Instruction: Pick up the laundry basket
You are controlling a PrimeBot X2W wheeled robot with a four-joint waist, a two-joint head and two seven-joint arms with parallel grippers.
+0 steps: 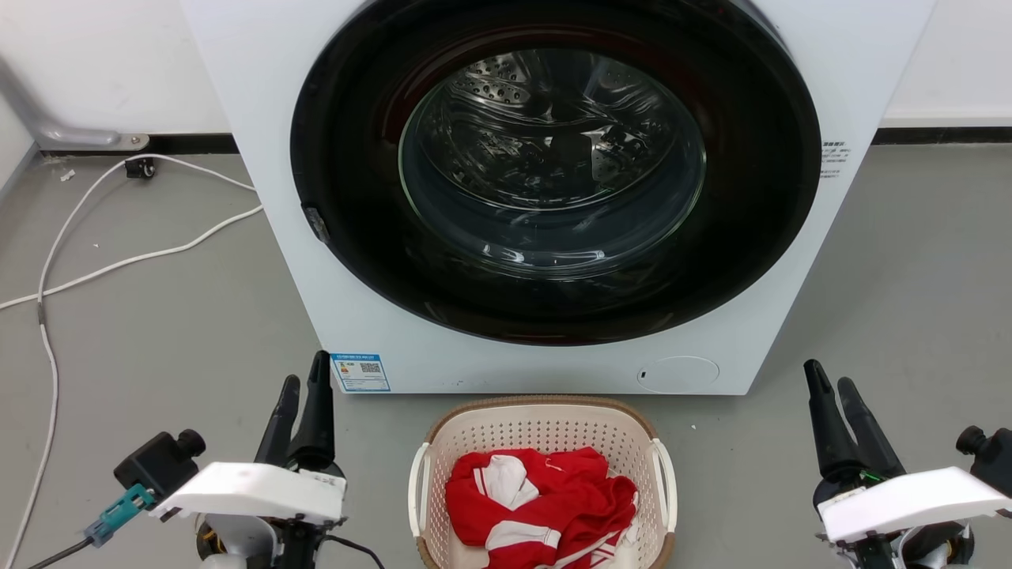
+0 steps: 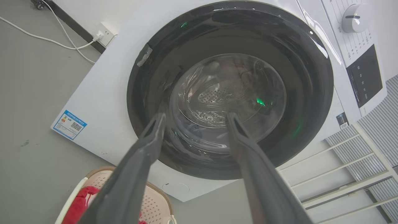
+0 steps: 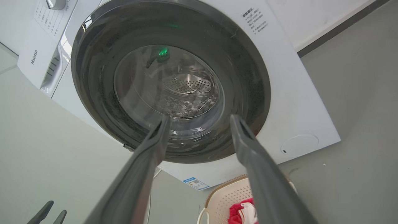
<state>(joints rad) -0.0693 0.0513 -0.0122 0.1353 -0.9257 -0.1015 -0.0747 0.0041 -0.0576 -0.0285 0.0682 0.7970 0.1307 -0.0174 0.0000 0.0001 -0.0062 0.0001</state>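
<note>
Both grippers are empty with fingers parted: the left gripper (image 1: 305, 370) and the right gripper (image 1: 829, 374) hang either side of the laundry basket (image 1: 545, 431), each well apart from it, pointing toward the washing machine (image 1: 316, 261). That machine is the biggest thing here, a smooth white box with a glossy black door ring (image 1: 759, 237) and a domed glass window (image 1: 553, 158) showing the punched steel drum (image 1: 506, 83). On the grey floor (image 1: 909, 276) just in front of it, between the two arms, sits the laundry basket: a cream oval of thin plastic, walls pierced with rows of small holes, a brown woven-look rim, a slim white left handle (image 1: 417, 490) and a matching right handle (image 1: 668, 486). Red and white clothes (image 1: 553, 498) lie crumpled inside, soft and loose. I'd say the reach has not begun. To do it well, each arm should drop and swing inward to the handle on its own side, close on both at the same height, then lift level, since thin plastic flexes and a tilt could spill the clothes. A white cable (image 1: 118, 265) trails off to the left, away from the basket
</note>
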